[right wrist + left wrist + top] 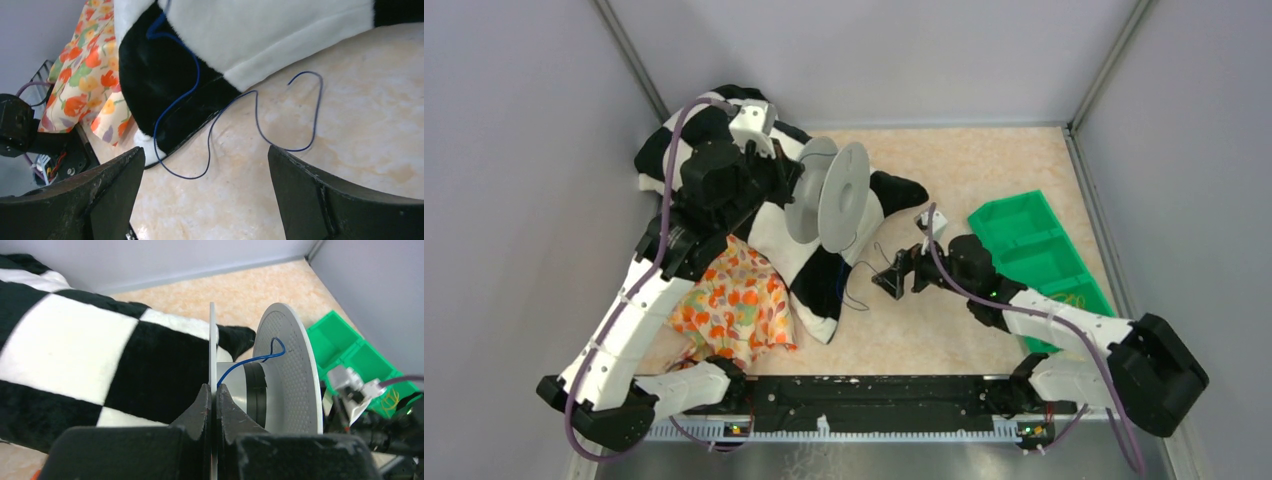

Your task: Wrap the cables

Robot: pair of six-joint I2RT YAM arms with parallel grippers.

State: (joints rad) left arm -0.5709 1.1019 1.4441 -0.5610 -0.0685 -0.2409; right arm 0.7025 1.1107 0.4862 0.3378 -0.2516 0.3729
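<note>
The cable (257, 107), a thin blue wire, runs from the gray spool (829, 195), where a short length crosses the hub and hooks through the far flange (285, 380). The rest trails off the near side of the spool, down across a black square of the checkered plush blanket (824, 270) and onto the table (984, 170) in loose, kinked loops. The left gripper (213, 400) is clamped tight on the edge of the spool's near flange, holding the spool upright over the blanket. The right gripper (205, 152) hangs over the loops on the near right of the spool, jaws spread wide, holding nothing. A floral cloth (734, 300) lies near-left of the spool and a green compartment bin (1034, 245) to its right.
</note>
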